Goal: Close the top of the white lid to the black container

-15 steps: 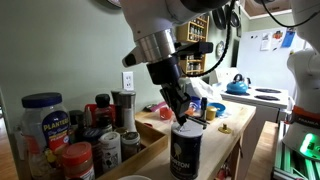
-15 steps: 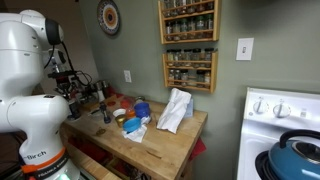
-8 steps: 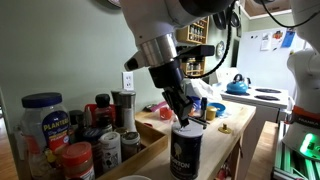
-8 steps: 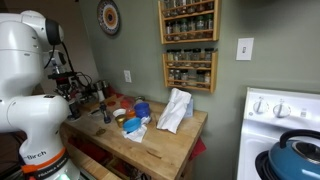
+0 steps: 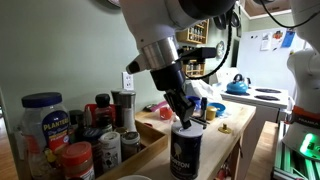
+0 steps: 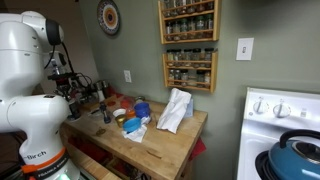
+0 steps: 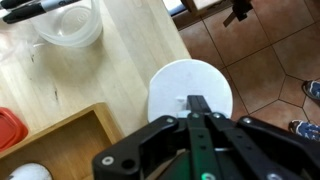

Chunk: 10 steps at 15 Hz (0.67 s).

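Note:
The black container (image 5: pixel 185 152) stands near the front edge of the wooden table (image 5: pixel 225 125), with pale lettering on its side. The white lid (image 5: pixel 187 126) sits on top of it. In the wrist view the lid (image 7: pixel 175 85) shows as a round white disc with a small raised tab near its middle. My gripper (image 5: pixel 186 115) comes down from above with its fingers shut together. Their tips (image 7: pixel 198 103) rest on or just above the lid's middle, by the tab. Nothing is held between them. Whether the flip section lies flat is hidden by the fingers.
A wooden tray (image 5: pixel 150 128) left of the container holds several spice jars, a blue-lidded clear jar (image 5: pixel 42 118) and a red-lidded jar (image 5: pixel 77 158). A clear tub (image 7: pixel 68 25) and a marker (image 7: pixel 40 8) lie on the table. The table edge and tiled floor (image 7: pixel 270 60) are close by.
The gripper has shifted very slightly right and down over the lid. Nothing else has moved.

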Each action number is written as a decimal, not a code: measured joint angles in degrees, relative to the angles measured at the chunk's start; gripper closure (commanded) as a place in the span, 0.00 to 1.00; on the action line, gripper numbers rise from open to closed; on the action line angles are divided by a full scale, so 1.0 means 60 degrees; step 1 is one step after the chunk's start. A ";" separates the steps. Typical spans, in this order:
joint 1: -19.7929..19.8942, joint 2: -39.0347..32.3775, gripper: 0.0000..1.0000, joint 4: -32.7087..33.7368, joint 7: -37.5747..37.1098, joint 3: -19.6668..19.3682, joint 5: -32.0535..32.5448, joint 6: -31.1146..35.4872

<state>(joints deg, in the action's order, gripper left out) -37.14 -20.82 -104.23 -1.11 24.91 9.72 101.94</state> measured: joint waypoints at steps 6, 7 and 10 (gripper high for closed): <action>0.0025 0.0268 0.53 -0.0003 -0.0015 0.0000 -0.0036 0.0064; 0.0038 0.0384 0.44 -0.0005 -0.0043 0.0000 -0.0070 0.0065; 0.0138 0.0813 0.22 -0.0075 -0.0497 -0.0004 -0.0563 0.0239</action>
<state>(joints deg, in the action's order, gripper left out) -36.31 -15.94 -104.69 -4.10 24.89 6.34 103.38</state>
